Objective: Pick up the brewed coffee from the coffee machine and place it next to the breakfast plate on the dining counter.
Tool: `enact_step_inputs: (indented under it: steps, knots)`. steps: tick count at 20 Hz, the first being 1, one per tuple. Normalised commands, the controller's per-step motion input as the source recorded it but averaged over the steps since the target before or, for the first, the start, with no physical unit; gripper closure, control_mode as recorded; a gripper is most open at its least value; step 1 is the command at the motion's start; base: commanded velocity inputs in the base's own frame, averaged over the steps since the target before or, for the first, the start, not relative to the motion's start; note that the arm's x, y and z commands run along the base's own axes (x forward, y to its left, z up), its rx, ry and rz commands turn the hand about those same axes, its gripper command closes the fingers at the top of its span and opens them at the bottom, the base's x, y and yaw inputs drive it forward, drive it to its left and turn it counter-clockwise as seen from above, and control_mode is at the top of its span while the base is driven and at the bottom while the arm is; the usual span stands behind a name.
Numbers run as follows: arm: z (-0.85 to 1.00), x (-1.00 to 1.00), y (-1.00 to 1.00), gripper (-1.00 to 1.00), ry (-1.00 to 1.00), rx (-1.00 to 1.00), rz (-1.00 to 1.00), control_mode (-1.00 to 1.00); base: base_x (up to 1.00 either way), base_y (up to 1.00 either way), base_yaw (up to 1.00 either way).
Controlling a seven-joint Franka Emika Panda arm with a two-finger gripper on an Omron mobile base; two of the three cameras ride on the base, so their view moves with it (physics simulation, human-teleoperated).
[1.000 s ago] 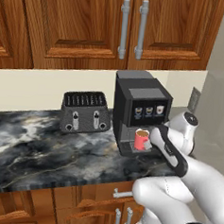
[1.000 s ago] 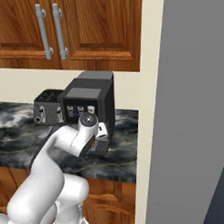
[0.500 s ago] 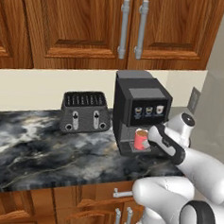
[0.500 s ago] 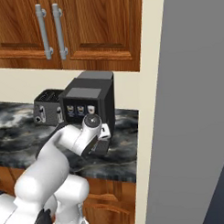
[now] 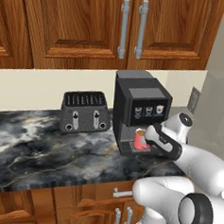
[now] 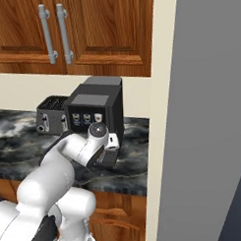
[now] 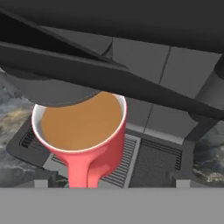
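Your fingers stand spread at the red mug, which sits on the coffee machine's drip tray, handle facing you.

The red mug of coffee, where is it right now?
The red mug stands on the drip tray of the black coffee machine, right of the toaster.

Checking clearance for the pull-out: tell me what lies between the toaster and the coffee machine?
Bare marbled counter separates toaster and coffee machine, in the left base view.
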Motion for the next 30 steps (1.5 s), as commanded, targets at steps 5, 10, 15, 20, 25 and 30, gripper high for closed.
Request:
enact_step_inputs:
  steps: [5, 10, 15, 20, 25, 30]
  knots:
    - [-0.37, 0.16, 0.00, 1.00, 0.00, 0.00, 0.00, -1.00, 0.00, 0.00, 0.00]
    - [-0.33, 0.01, 0.00, 1.00, 0.00, 0.00, 0.03, -1.00, 0.00, 0.00, 0.00]
    - [-0.02, -0.44, 0.00, 1.00, 0.00, 0.00, 0.09, -1.00, 0.00, 0.00, 0.00]
    - [0.08, -0.71, 0.07, 1.00, 0.00, 0.00, 0.16, -1.00, 0.00, 0.00, 0.00]
    - [0.25, -0.60, 0.21, 1.00, 0.00, 0.00, 0.15, -1.00, 0.00, 0.00, 0.00]
    - [0.54, -0.39, 0.30, 1.00, 0.00, -0.02, 0.11, -1.00, 0.00, 0.00, 0.00]
